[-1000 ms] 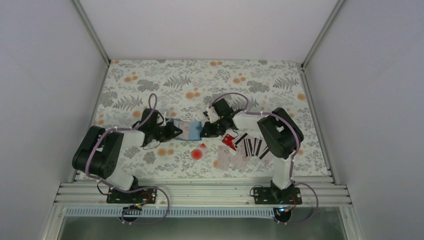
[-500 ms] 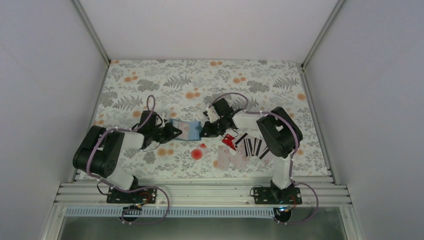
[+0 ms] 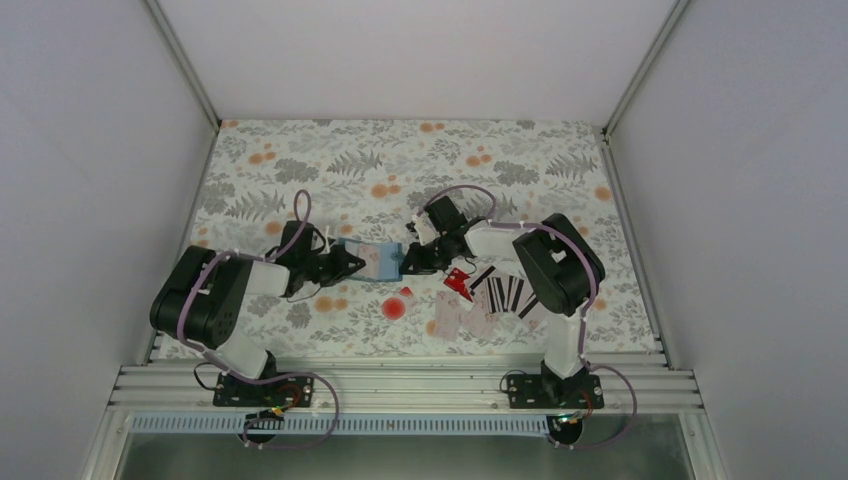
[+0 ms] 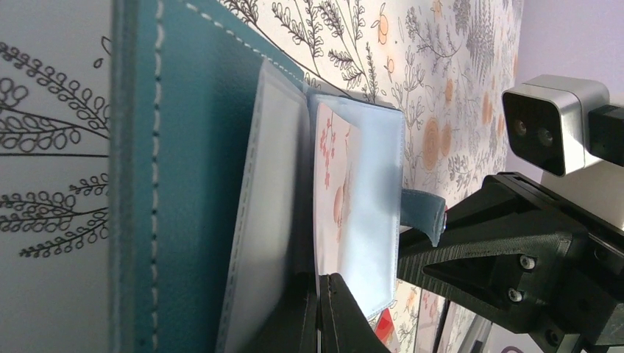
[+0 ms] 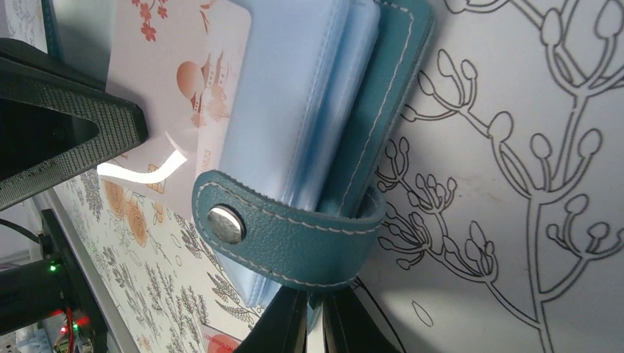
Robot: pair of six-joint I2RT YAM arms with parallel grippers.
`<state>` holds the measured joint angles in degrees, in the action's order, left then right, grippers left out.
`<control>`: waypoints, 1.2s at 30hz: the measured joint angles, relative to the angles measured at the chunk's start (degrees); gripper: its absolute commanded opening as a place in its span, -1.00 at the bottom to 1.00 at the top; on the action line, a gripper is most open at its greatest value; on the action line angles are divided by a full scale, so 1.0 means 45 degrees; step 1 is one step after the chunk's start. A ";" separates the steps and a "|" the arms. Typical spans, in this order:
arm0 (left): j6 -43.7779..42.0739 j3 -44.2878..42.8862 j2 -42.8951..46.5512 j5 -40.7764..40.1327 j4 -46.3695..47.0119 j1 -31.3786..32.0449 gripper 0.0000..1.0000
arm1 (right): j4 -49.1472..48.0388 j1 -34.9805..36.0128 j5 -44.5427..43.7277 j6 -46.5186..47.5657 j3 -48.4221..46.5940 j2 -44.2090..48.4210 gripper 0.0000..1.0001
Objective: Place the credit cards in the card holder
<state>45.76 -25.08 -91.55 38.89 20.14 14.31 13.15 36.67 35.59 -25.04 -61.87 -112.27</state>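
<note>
Right fingers [image 5: 283, 327] tightened slightly (on card holder [image 5: 294, 235]).

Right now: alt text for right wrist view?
Blue card holder, snap tab unfastened, pinched at its lower edge by the right end effector; a pale flower-printed card lies among its clear sleeves, left end effector beside it.

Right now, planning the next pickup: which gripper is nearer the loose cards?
Right. The right gripper sits just left of the loose cards; the left gripper is beyond the wallet, farther left.
</note>
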 measured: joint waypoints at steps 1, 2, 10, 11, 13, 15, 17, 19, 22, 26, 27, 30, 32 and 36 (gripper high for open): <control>0.0029 0.0000 0.0000 0.0029 0.0015 0.0000 -0.95 | 0.0000 0.0000 0.0000 0.0000 0.0000 -0.0005 -0.85; 0.0044 0.0000 -0.0010 0.0053 0.0049 0.0000 -0.95 | 0.0000 0.0000 0.0000 0.0000 -0.0005 -0.0005 -0.85; 0.0471 -0.0010 -0.0233 0.0185 0.0369 0.0019 -0.84 | 0.0121 -0.0015 0.0049 -0.0039 -0.0102 -0.0063 -0.86; 0.0544 -0.0053 -0.0296 0.0185 0.0355 0.0049 -0.78 | 0.0131 -0.0015 0.0049 -0.0044 -0.0117 -0.0073 -0.86; 0.0563 -0.0165 -0.0476 0.0175 0.0257 0.0136 -0.68 | 0.0112 -0.0010 0.0141 -0.0044 -0.0175 -0.0151 -0.86; 0.0505 -0.0287 -0.0680 0.0185 0.0044 0.0243 -0.53 | 0.0087 -0.0005 0.0189 -0.0044 -0.0204 -0.0189 -0.86; 0.0330 -0.0515 -0.0602 0.0185 -0.0355 0.0267 -0.39 | 0.0087 -0.0005 0.0194 -0.0044 -0.0214 -0.0199 -0.86; -0.0044 -0.0860 -0.0427 0.0000 -0.1122 0.0335 -0.33 | 0.0087 0.0005 0.0185 -0.0044 -0.0223 -0.0199 -0.86; -0.0767 -0.1511 -0.0058 -0.0665 -0.2705 0.0442 -0.30 | 0.0073 0.0029 0.0146 -0.0039 -0.0233 -0.0204 -0.86; -0.1705 -0.2059 0.0214 -0.1428 -0.4221 0.0442 -0.15 | 0.0083 0.0049 0.0107 -0.0039 -0.0253 -0.0204 -0.86; -0.1919 -0.2166 0.0243 -0.1549 -0.4507 0.0442 -0.11 | 0.0083 0.0053 0.0092 -0.0039 -0.0257 -0.0204 -0.86; -0.2429 -0.2623 0.0296 -0.1938 -0.5450 0.0486 0.03 | 0.0141 0.0087 0.0005 -0.0034 -0.0306 -0.0204 -0.86; -0.2744 -0.2948 0.0311 -0.2293 -0.6042 0.0520 0.11 | 0.0228 0.0102 -0.0044 -0.0034 -0.0359 -0.0204 -0.86; -0.3361 -0.3512 0.0461 -0.3089 -0.7218 0.0588 0.20 | 0.0379 0.0146 -0.0185 -0.0029 -0.0447 -0.0204 -0.86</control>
<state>30.63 -40.88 -89.47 24.99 -12.34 16.95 14.85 37.32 34.76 -25.17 -63.88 -113.19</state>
